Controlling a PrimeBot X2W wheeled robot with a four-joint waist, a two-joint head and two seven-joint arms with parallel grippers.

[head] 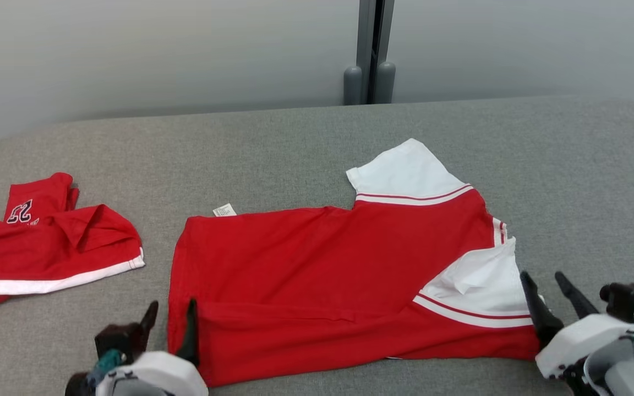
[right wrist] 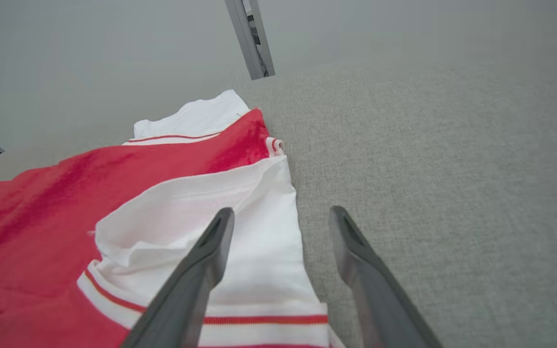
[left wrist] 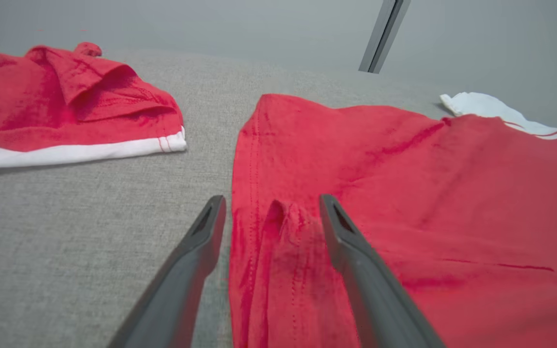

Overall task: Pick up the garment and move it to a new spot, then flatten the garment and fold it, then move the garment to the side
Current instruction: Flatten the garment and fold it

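item 1, nearest, lower left of the head view: left gripper [head: 171, 314]. its dark fingers [left wrist: 182, 280] are spread wide and hold nothing. one finger lies over the bare grey counter [head: 570, 165], the other over red cloth, with a small raised pucker [left wrist: 288, 217] of the hem between them.

item 2, lower right: right gripper [head: 541, 279]. its fingers [right wrist: 186, 285] are spread wide and hold nothing. one is over the white near sleeve [right wrist: 240, 212], the other over bare counter just beside the shirt's edge.

item 3, middle of the counter: garment [head: 322, 264], a red shirt with white sleeves and red-striped trim. it lies mostly flat, hem end toward the left gripper, sleeve end toward the right gripper. a long crease runs along its near edge. the near sleeve is rumpled and folded in onto the body. the far sleeve [head: 405, 170] sticks out flat toward the wall. a small white label [head: 224, 210] shows at the far hem corner.

item 4, left edge of the counter: second garment [head: 47, 247], red with a white band and a printed number, crumpled, well apart from the shirt.

item 5, farthest: pale wall [head: 157, 49] and a grey post [head: 369, 49] behind the counter.
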